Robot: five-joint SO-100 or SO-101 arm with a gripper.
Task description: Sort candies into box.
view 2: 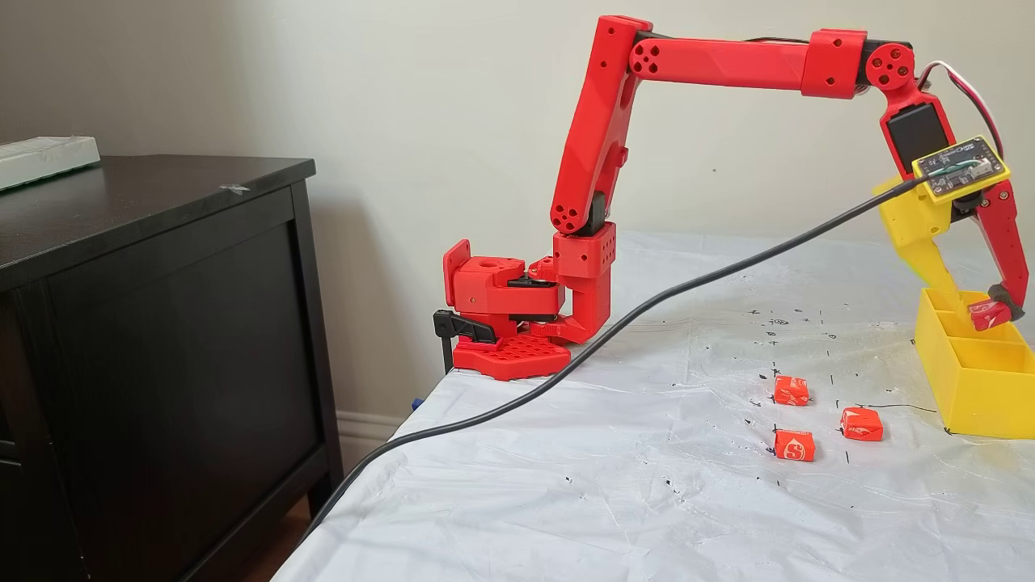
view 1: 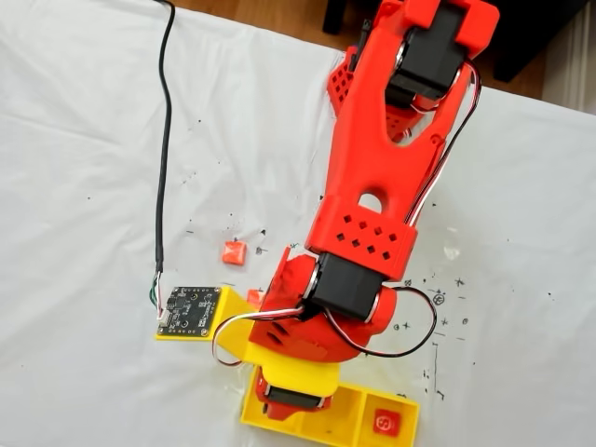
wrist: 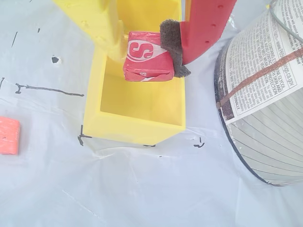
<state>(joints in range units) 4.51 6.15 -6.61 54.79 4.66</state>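
Right now I see my two-finger gripper point(wrist: 144, 59) clamped on a deep red wrapped candy with white markings point(wrist: 146, 57), held over the long yellow plastic box point(wrist: 135, 127)

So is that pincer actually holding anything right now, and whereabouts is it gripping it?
Yes: a red candy with a white S, pinched across its two opposite sides by the pincer, above the yellow box.

It looked like a room in a home: a dark wooden dresser point(view 2: 162, 339) stood beside the table, against a plain cream wall point(view 2: 420, 97) with a white baseboard point(view 2: 368, 428). The work table wore a crinkled white plastic sheet point(view 2: 566, 501), hand-marked in black ink.
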